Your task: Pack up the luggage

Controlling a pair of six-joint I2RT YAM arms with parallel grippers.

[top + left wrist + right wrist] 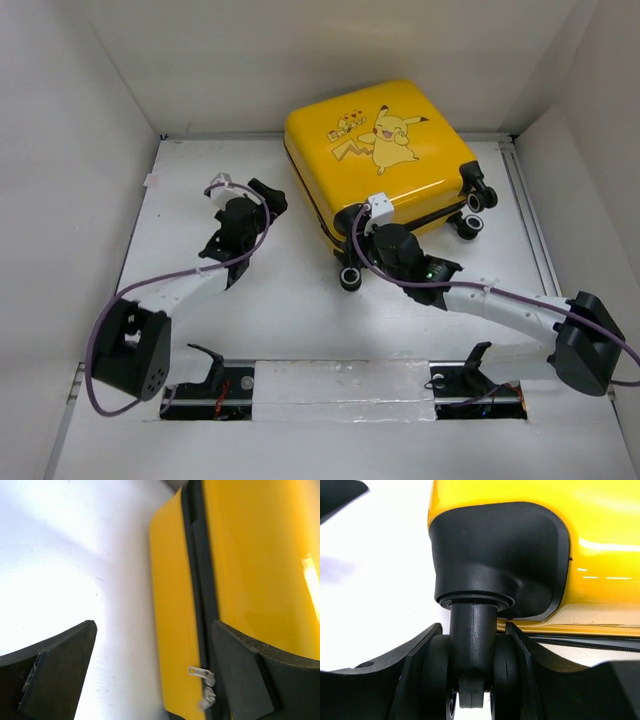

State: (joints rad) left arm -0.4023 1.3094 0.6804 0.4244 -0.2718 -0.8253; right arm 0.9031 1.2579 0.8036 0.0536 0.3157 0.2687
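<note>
The yellow luggage (385,150) lies flat and closed at the back of the table, Pikachu lid up. My right gripper (353,222) is at its near left corner, shut on a black wheel (472,650); the yellow shell (520,495) fills the top of the right wrist view. My left gripper (262,200) is open and empty just left of the case. In the left wrist view the gripper (154,630) faces the case's side (250,555), where two silver zipper pulls (202,675) hang on the dark zipper line close to the right finger (240,675).
The white table (280,310) is enclosed by white walls at the left, back and right. Three other wheels show: one near my right wrist (350,278) and two at the case's right corner (470,224). The arm bases sit at the near edge.
</note>
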